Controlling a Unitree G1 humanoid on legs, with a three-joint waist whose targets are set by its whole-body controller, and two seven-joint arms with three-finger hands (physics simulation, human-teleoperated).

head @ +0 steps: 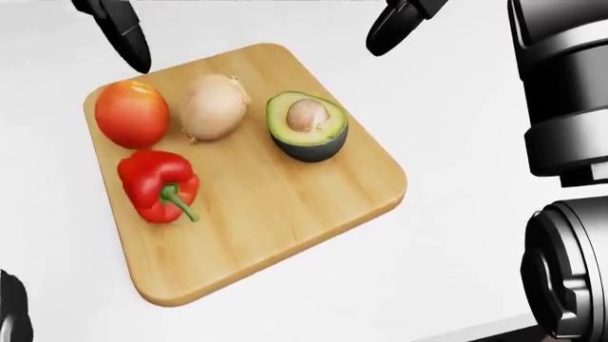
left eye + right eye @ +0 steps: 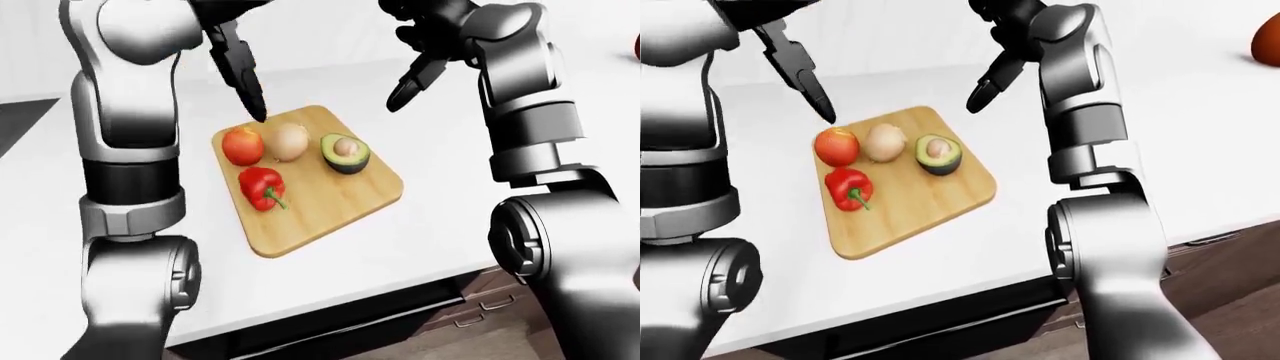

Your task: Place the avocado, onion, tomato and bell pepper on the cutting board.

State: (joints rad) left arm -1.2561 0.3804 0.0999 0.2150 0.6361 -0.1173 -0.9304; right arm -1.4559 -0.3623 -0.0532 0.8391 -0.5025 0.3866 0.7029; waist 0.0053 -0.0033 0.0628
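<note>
A wooden cutting board (image 1: 276,214) lies on the white counter. On it sit a red tomato (image 1: 131,112), a pale onion (image 1: 214,105), a halved avocado (image 1: 306,125) with its pit showing, and a red bell pepper (image 1: 157,184) below the tomato. My left hand (image 2: 240,71) hangs open and empty above the board's top left corner, fingers pointing down near the tomato. My right hand (image 2: 420,71) is open and empty above the board's top right, apart from the avocado.
The white counter (image 2: 420,232) stretches around the board, with its near edge and drawers (image 2: 490,304) at the bottom right of the left-eye view. A reddish-orange object (image 2: 1268,37) shows at the far right edge of the right-eye view.
</note>
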